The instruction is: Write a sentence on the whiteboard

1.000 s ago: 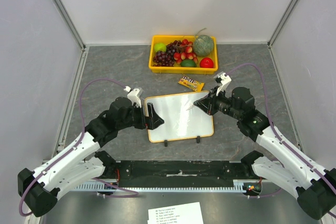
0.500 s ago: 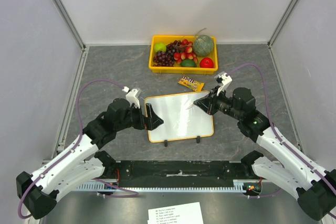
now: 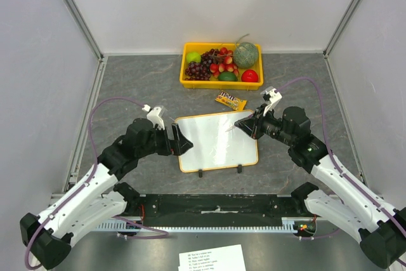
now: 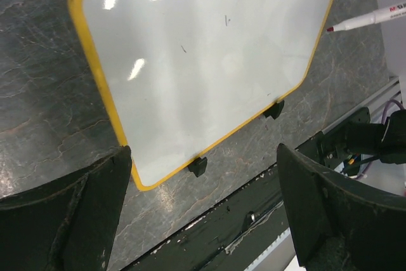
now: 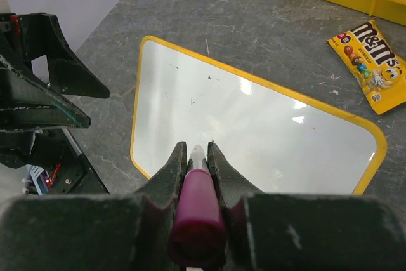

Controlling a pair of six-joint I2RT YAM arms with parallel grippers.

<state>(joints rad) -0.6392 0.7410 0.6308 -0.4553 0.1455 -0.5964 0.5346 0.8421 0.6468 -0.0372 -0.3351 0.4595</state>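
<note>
The whiteboard [image 3: 216, 147] lies flat on the grey table, its orange-yellow frame tilted slightly and two black clip feet on the near edge. Its glossy surface [image 4: 203, 49] carries only a few tiny dark specks; no sentence shows on it [image 5: 266, 125]. My right gripper [image 3: 244, 124] hovers over the board's far right corner, shut on a pink-capped marker [image 5: 198, 201] whose tip [image 4: 371, 18] points left high above the board. My left gripper [image 3: 179, 140] is open and empty at the board's left edge, its wide jaws [image 4: 203, 176] well above the table.
A yellow tray [image 3: 188, 83] of fruit stands at the back. A yellow candy bag [image 3: 230, 100] lies just beyond the board's far edge [image 5: 374, 61]. A printed paper sheet [image 3: 212, 258] lies in front of the arm bases, past the black rail.
My left gripper has drawn back slightly to the left, still at the board's left edge. The right gripper and marker have stayed put.
</note>
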